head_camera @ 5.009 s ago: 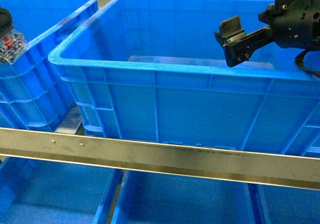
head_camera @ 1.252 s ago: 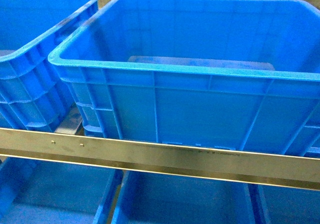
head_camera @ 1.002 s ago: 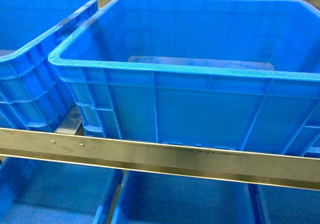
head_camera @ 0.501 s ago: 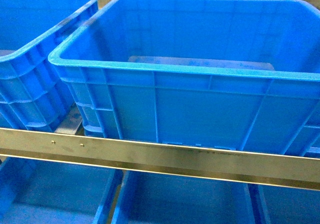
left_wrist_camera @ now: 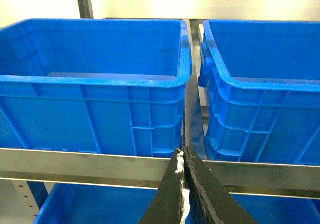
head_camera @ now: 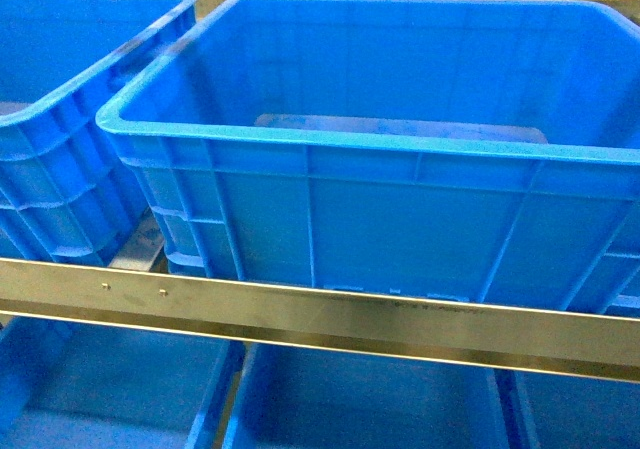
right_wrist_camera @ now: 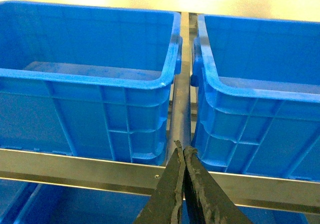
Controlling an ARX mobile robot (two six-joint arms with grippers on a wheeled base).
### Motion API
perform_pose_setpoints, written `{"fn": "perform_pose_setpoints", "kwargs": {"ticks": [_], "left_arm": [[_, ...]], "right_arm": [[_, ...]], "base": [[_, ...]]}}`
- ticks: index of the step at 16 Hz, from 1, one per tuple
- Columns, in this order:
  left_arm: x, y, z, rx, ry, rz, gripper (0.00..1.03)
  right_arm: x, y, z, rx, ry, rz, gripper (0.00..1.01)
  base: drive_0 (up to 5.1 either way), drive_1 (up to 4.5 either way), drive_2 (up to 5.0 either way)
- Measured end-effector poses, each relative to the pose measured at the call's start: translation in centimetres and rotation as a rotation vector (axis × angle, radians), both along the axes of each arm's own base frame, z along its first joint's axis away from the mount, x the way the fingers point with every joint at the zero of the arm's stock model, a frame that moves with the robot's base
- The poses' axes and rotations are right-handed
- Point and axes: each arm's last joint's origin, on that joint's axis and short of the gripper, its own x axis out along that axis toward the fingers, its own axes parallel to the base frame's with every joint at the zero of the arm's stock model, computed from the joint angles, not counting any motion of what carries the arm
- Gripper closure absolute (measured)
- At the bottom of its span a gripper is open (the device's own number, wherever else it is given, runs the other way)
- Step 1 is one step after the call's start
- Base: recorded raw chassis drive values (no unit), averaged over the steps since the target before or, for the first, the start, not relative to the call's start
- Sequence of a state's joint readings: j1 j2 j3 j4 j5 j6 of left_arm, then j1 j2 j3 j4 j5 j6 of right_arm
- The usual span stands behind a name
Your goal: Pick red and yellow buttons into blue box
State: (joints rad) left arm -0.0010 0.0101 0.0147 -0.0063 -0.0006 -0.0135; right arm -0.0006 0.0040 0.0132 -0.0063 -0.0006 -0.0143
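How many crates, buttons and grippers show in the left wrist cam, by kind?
Blue crates: 3 (upper left, upper right, below the rail)
Buttons: 0
Left gripper: 1, shut
Total: 4

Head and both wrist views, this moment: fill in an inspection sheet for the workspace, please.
Surface: metal shelf rail across the front, crates above and below it.
Job's things: blue box on the shelf, visible inside bare; red and yellow buttons not seen.
Clutter: nothing seen.
Claws: left claw shut, holding nothing, in front of the rail before the gap between two crates; right claw likewise shut and holding nothing. Neither shows in the head view.
Cables: nothing seen.
Surroundings: second blue crate to the left, more crates on the lower shelf, pale wall behind.
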Motion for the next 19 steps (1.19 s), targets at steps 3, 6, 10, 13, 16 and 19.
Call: {"fn": "perform_pose_setpoints", "kwargs": {"ticks": [3, 6, 10, 13, 16, 19], "left_arm": [[0.0, 0.0, 0.04, 0.0, -0.004, 0.0, 1.01], [0.0, 0.0, 0.03, 0.0, -0.003, 0.0, 1.01], [0.0, 0.0, 0.03, 0.0, -0.003, 0.0, 0.77], [0.0, 0.0, 0.03, 0.0, -0.003, 0.0, 0.43], [0.0, 0.0, 0.03, 0.0, -0.003, 0.0, 0.08], [0.0, 0.0, 0.03, 0.002, -0.003, 0.0, 0.05]], "right_arm": [[0.0, 0.0, 0.03, 0.0, -0.003, 0.0, 0.99], [0.0, 0.0, 0.02, 0.0, -0.002, 0.0, 0.99], [0.0, 0.0, 0.02, 0.0, -0.002, 0.0, 0.89], [0.0, 0.0, 0.03, 0.0, -0.003, 0.0, 0.54], [0.0, 0.0, 0.02, 0.0, -0.002, 0.0, 0.19], [0.0, 0.0, 0.02, 0.0, -0.002, 0.0, 0.04]], "base": [[0.0, 0.0, 0.0], [0.0, 0.0, 0.0], [0.0, 0.0, 0.0], [0.0, 0.0, 0.0], [0.0, 0.0, 0.0], [0.0, 0.0, 0.0]]}}
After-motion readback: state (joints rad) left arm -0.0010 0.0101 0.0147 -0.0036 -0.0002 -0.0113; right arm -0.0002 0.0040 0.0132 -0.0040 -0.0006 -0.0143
